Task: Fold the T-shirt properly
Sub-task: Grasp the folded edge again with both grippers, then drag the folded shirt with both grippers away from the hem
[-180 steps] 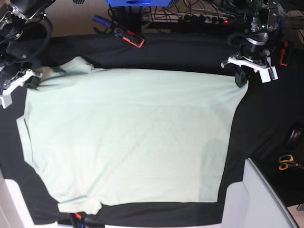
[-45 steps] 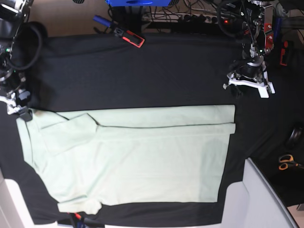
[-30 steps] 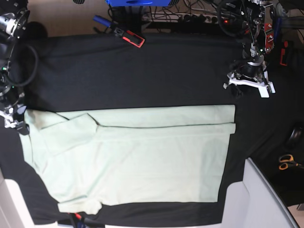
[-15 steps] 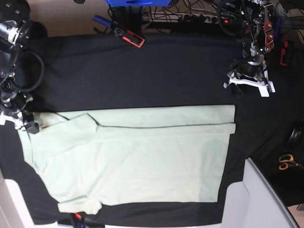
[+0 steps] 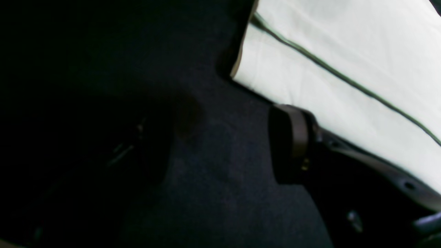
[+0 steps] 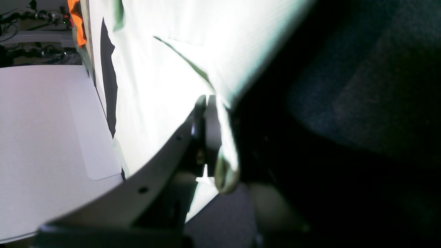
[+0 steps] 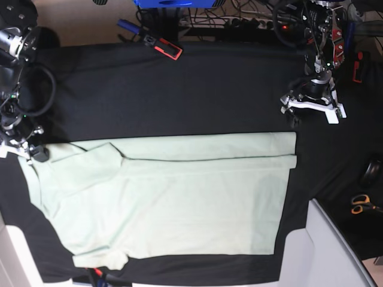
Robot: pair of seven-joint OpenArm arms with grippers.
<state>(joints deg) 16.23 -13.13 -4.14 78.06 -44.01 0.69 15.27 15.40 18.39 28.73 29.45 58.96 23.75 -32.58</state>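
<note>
One T-shirt (image 7: pixel 179 197) lies spread on the black tabletop (image 7: pixel 197 72), its far edge folded over. Your two arms reach in beyond that edge. Your right hand (image 6: pixel 220 137) angles down at the T-shirt's far corner, clamped on its cloth. Your left hand (image 5: pixel 220 148) hovers just off the other far corner, fingers apart. One pair of orange-handled scissors (image 7: pixel 361 204) sits beside the T-shirt.

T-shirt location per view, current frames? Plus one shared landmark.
Left wrist: T-shirt fills the upper right, down along the right edge.
Right wrist: upper left to centre, its edge pinched in the right gripper.
Base: spread across the lower middle, far edge folded over.
Shared landmark: black cloth, beside the shirt in all three.
</note>
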